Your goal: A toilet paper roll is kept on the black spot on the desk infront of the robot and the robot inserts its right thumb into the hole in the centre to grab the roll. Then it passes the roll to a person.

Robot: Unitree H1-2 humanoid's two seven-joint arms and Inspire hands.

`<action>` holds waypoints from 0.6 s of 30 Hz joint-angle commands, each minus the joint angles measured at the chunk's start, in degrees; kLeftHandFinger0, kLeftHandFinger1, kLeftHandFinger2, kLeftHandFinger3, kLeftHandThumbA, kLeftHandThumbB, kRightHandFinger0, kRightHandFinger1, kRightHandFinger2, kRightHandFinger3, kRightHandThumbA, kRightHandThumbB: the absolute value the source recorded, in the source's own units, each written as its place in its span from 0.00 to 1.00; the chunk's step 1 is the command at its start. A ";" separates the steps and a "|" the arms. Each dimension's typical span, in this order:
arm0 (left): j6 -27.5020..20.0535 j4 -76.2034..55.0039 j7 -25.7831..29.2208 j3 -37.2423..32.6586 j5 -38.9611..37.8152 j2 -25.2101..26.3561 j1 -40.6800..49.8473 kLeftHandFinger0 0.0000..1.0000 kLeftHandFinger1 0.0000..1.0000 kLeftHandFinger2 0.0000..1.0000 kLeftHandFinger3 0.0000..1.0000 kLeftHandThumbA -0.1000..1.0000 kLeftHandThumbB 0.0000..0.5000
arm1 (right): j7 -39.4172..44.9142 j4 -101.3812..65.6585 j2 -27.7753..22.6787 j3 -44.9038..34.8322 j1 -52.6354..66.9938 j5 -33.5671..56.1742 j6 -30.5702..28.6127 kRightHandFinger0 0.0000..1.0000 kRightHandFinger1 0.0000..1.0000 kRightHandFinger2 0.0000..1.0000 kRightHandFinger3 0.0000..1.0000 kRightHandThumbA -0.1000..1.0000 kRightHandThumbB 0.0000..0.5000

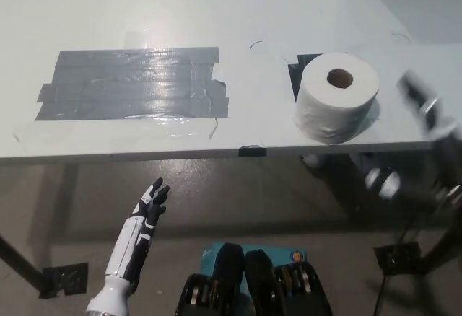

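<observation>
Toilet paper, a full white roll standing on end with its cardboard core hole facing up, sits near the front right edge of the white desk. It rests on a black spot, only a corner of which shows past the roll's far left side. I judge the roll light, soft and squashy on the outside, with loose outer wraps that could slip or unwind if I pinch them. The core is the stiff part, so the thumb should go down into the hole and the other fingers press against the outer wall.

Just to the right of the roll I see the black right hand, badly smeared by motion blur, well above the roll's height and not touching it. I cannot tell whether its fingers are spread or curled, and I see nothing in it. From here the thumb is not yet in the hole, so the grasp has not begun in my reading.

Further left on the desk a large patch of grey tape strips lies flat, well apart from the roll. A small dark tab marks the front edge of the desk.

Below the desk edge, at lower left, the white left hand hangs idle over the floor, fingers apart and holding nothing.

No person shows in the head view.
</observation>
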 commanded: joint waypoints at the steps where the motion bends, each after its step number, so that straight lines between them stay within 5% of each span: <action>1: -1.61 -2.89 -0.35 0.11 0.72 0.91 -1.17 1.00 1.00 1.00 1.00 1.00 0.16 | 6.52 -7.39 -12.81 -4.61 -19.69 -0.51 19.39 1.00 1.00 1.00 1.00 1.00 0.82; 5: -1.58 -2.85 -0.31 0.06 0.92 0.92 -1.16 1.00 1.00 1.00 1.00 1.00 0.15 | 13.64 2.01 -19.67 0.99 -32.11 -2.41 28.05 1.00 1.00 1.00 1.00 1.00 0.82; 8: -1.16 -3.17 -0.29 0.08 1.04 0.91 -1.43 1.00 1.00 1.00 1.00 1.00 0.15 | 17.15 15.00 -19.73 6.22 -40.57 -3.95 28.26 1.00 1.00 1.00 1.00 1.00 0.96; 10: -1.51 -2.89 -0.34 0.05 0.90 0.88 -1.83 1.00 1.00 1.00 1.00 1.00 0.14 | 18.04 22.06 -18.92 8.27 -44.09 -4.16 26.80 1.00 1.00 1.00 1.00 0.99 0.85; 18: -1.05 -3.47 -0.31 -0.19 1.15 0.62 -1.42 1.00 1.00 1.00 1.00 1.00 0.15 | 24.15 46.04 -13.99 16.55 -55.46 -3.78 28.28 1.00 1.00 1.00 1.00 0.90 0.77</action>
